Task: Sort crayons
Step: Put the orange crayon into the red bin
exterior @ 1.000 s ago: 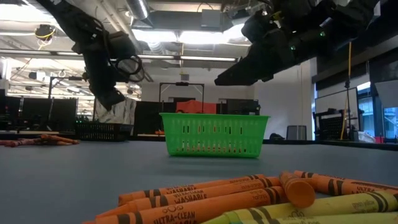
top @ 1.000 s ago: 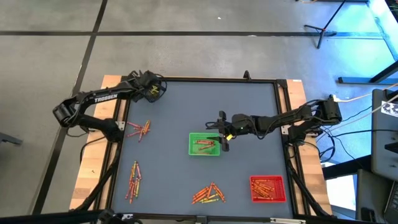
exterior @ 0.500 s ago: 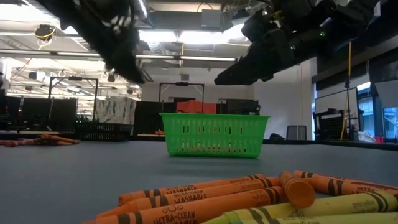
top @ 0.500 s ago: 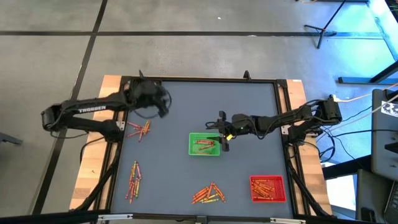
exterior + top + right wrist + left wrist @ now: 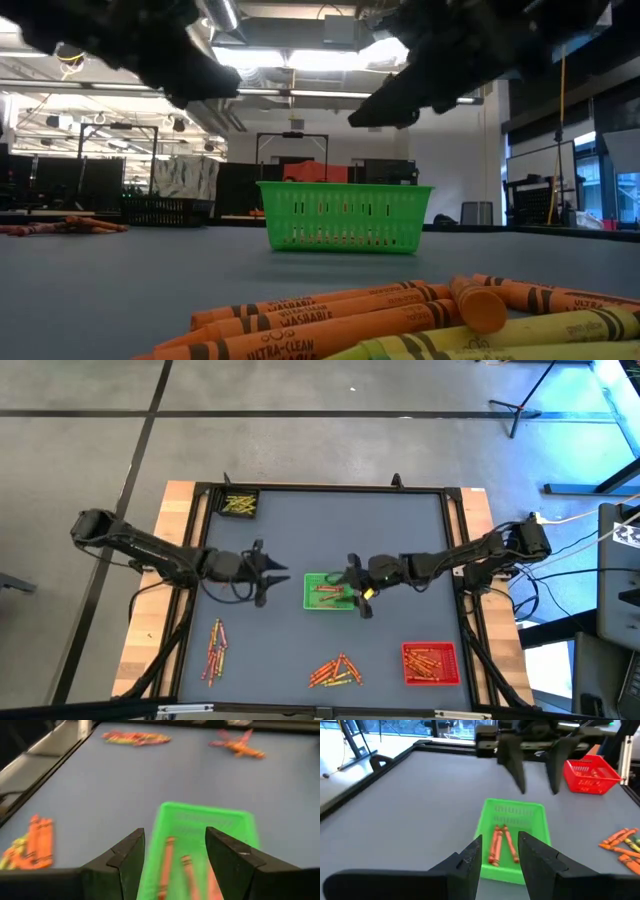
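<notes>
While both arms are reaching inward over the counter (image 5: 300, 530), the left pincer (image 5: 268, 573) and right pincer (image 5: 357, 588) are hovering parted and empty, flanking the green basket (image 5: 329, 591) holding orange crayons (image 5: 501, 844); loose crayon piles (image 5: 335, 671) are lying nearby.

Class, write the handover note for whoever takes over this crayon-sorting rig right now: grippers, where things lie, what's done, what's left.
Left gripper: open, empty, beside the green tray, facing it.
Right gripper: open, empty, above the green tray's other edge.
Done: orange crayons in the green tray; the red tray and the dark corner tray hold crayons.
Left: loose piles on the table, one at the front centre, one at the front left. A pile near the left arm is hidden in the high view.
</notes>
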You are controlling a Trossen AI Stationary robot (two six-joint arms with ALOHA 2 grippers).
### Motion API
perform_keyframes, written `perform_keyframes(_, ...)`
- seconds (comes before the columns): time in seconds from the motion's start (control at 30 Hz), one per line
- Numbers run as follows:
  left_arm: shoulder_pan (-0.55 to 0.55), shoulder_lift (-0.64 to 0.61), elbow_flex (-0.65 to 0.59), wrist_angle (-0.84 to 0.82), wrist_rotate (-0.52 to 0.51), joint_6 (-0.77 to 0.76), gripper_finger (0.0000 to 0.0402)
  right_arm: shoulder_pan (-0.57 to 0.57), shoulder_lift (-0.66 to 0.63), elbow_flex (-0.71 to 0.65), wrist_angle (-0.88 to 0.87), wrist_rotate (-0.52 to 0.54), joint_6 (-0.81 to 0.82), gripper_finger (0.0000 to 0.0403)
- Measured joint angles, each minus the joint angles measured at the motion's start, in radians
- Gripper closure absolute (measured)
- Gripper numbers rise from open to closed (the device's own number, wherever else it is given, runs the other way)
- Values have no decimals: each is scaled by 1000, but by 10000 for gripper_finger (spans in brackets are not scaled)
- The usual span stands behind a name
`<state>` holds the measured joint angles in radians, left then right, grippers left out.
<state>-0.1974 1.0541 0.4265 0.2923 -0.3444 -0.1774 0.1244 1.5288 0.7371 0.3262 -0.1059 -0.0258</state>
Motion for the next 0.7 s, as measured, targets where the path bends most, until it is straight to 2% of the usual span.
perform_keyframes(0.13,-91,31,-71,184,-125,-24,292,82,0,70,-172,47,56,196)
perform_keyframes(0.2,-124,62,-102,239,-151,-29,292,124,0,110,-262,77,101,196)
perform_keyframes(0.4,-200,203,-107,414,-178,-34,292,239,17,232,-495,88,300,196)
perform_keyframes(0.7,-301,400,-107,607,-199,-78,292,356,162,400,-712,106,588,196)
